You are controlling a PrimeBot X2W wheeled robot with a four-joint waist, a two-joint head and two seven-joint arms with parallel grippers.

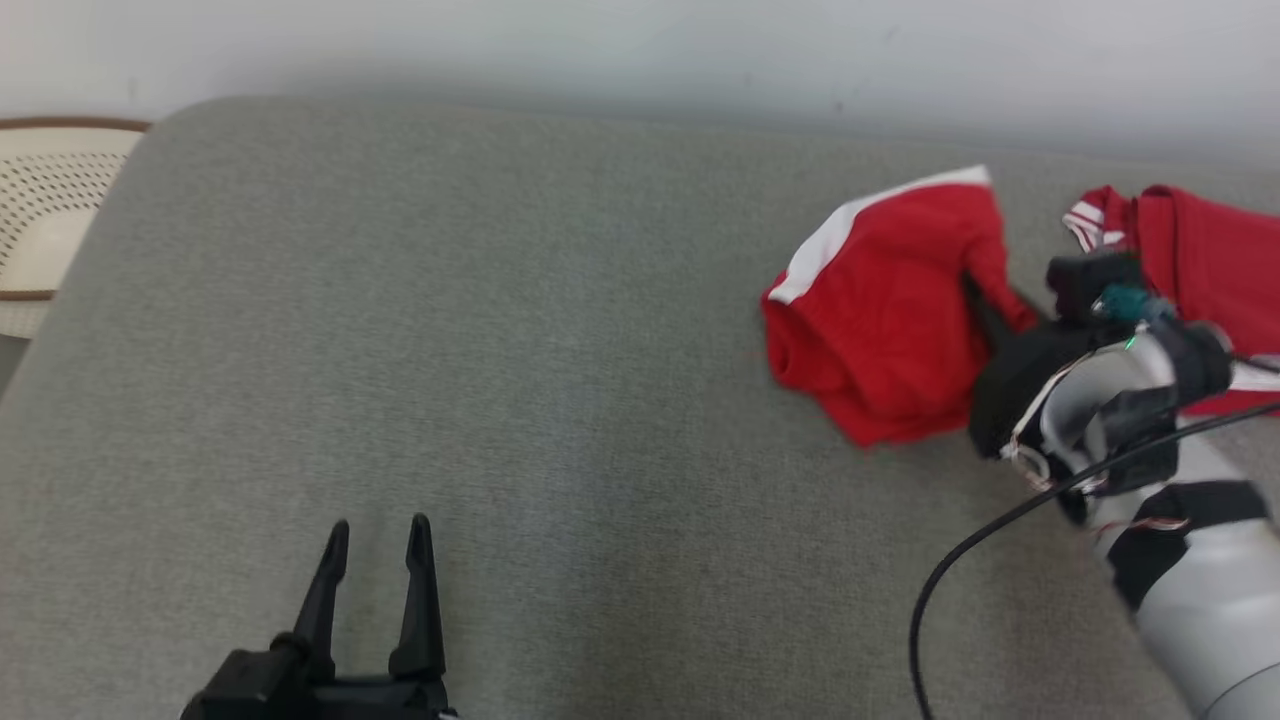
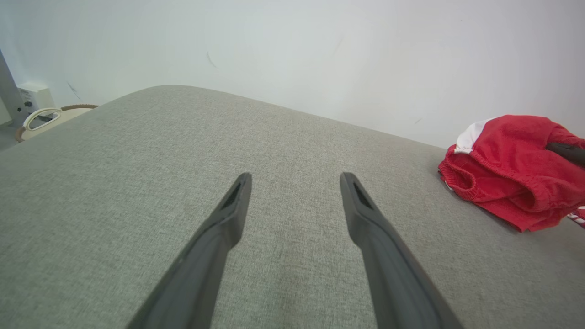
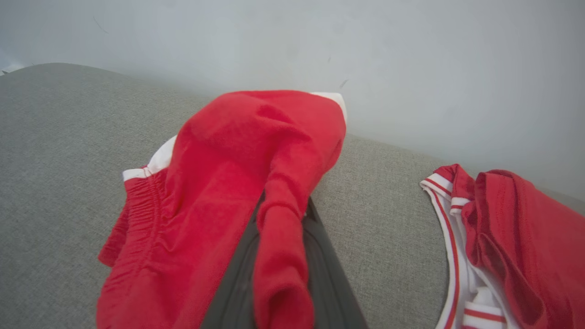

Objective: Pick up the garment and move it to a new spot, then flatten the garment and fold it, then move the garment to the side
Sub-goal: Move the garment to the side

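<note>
On the right half of the grey fabric surface [image 1: 450,350], toward the white wall [image 1: 600,50]: a crumpled red garment [image 1: 880,320] with a white band along one edge and a gathered waistband. Bunched into a mound, apparently resting on the surface along its lower edge, though hard to confirm from these angles. Clamped on a long fold of that cloth with the right jaws, dark fingers [image 3: 327,278] close together on either side of the fold, with the rest of the fabric draped over and beside them. Just to the right, near but apart, at the very edge of the head view: a second red piece [image 1: 1210,250] with red-and-white striped trim. Down at the lower left, well apart from both: left jaws spread wide over bare grey fabric, gripping nothing. Behind the right jaws, the pale right arm [image 1: 1200,600], with a black cable [image 1: 916,640] trailing from it toward the near edge. Past the surface's left edge, a cream perforated basket [image 1: 45,200] with a brown rim.
</note>
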